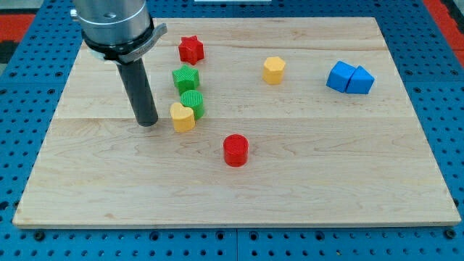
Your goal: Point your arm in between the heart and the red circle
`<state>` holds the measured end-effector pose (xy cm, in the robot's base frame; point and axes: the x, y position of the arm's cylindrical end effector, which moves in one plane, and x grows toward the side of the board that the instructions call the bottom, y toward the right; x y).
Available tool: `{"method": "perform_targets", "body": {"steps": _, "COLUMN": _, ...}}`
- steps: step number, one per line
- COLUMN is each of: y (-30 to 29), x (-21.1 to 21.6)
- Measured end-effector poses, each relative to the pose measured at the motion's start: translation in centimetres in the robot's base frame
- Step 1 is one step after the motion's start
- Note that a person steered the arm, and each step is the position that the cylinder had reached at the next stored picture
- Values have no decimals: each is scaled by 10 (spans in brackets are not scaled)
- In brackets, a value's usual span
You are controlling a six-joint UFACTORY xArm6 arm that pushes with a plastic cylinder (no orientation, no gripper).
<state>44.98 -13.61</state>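
Note:
The yellow heart lies left of the board's middle, touching the green circle above it. The red circle sits lower and to the right of the heart, apart from it. My tip rests on the board just left of the yellow heart, a small gap between them. The rod rises from the tip to the arm's grey body at the view's top left.
A green star-like block sits above the green circle. A red star is near the top. A yellow hexagon is at upper middle. Two blue blocks touch at the right. The wooden board lies on a blue pegboard.

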Motion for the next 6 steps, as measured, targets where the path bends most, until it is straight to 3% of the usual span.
{"method": "perform_targets", "body": {"steps": 2, "y": -12, "x": 39}}
{"method": "perform_targets", "body": {"steps": 4, "y": 98, "x": 38}}
{"method": "perform_targets", "body": {"steps": 6, "y": 60, "x": 21}}
